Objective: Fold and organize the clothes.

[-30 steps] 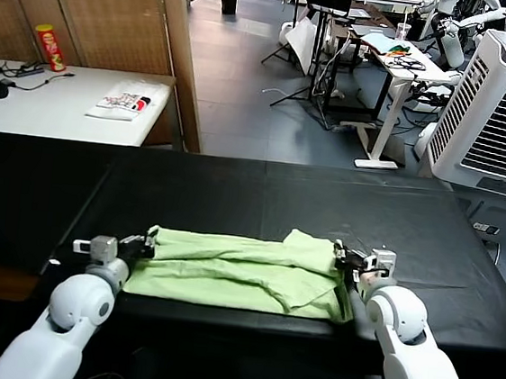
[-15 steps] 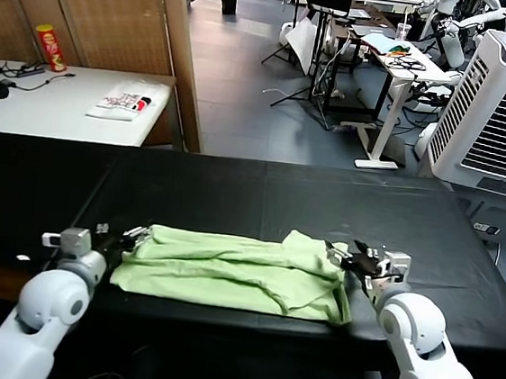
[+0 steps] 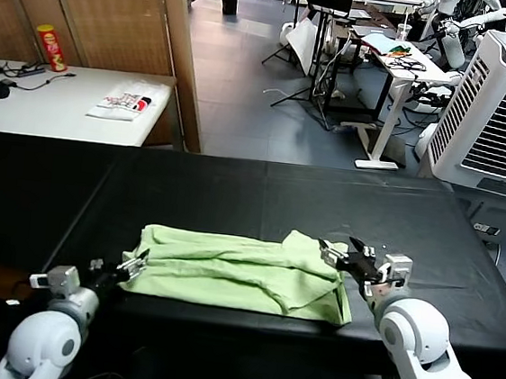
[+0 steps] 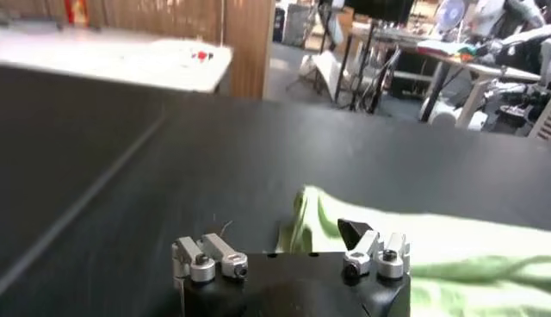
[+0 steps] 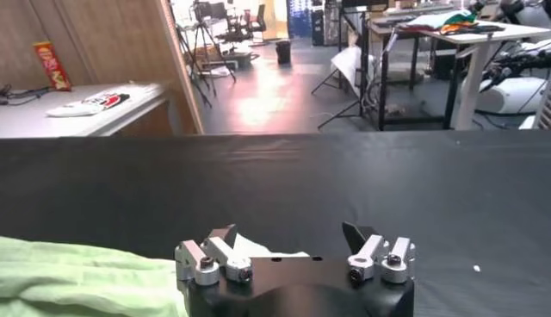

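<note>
Now both end effectors spread, empty: left end effector (image 3: pixel 134 263) at shirt (image 3: pixel 240 272) 9 o'clock edge, right end effector (image 3: pixel 346 254) at 3 o'clock. Regrip both ends level, fold evenly on bench (image 3: pixel 235 192).

Bare black surface (image 3: pixel 262 190) lay open behind and to both sides of the folded green shirt (image 3: pixel 240 272), the only obstacle there; a white air cooler (image 3: pixel 505 116) stood beyond the far-right corner.

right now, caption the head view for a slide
Both open hands, left hand and right hand, flank the folded green shirt on the black table.
</note>
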